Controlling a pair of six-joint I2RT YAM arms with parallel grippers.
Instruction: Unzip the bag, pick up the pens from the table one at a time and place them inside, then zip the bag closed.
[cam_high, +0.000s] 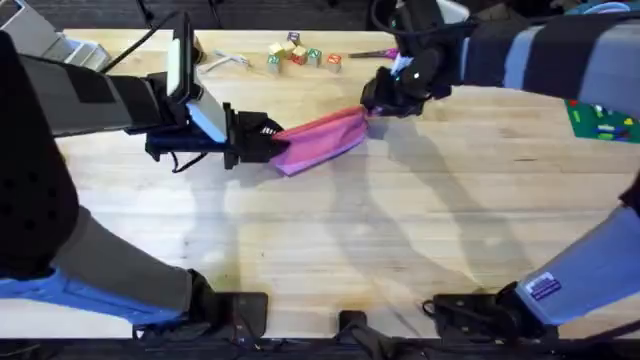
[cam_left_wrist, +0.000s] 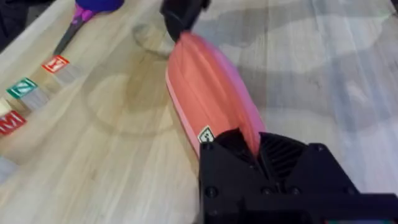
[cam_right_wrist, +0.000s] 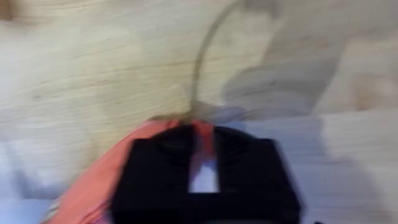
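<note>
Over on the left of the overhead frame the left gripper (cam_high: 262, 140) was clamped on the near end of the bag (cam_high: 322, 139), and its own wrist camera confirmed it: black fingers pinched shut on the pink fabric right beside a small printed tag. The bag hung stretched across the upper middle of the frame, sloping up to the right, apparently pulled taut between the two arms and lifted at least partly off the table (cam_high: 330, 250). At its far end the right gripper (cam_high: 383, 97) had closed on the tip; the right wrist view showed pink cloth caught in the slot between the dark fingers, though whether that was the zipper pull or only fabric couldn't be told. As for progress, the zipper line wasn't plainly readable, so open or shut remained a guess; no pens were visible on the wood, which hinted they could already be inside and this could be the closing pull, but that was only a reading. Room to move looked generous: the whole lower half of the tabletop lay bare. The tighter side was along the top edge, where the letter blocks (cam_high: 300, 55) and purple-handled scissors (cam_high: 378, 54) sat just beyond the bag's right end.
</note>
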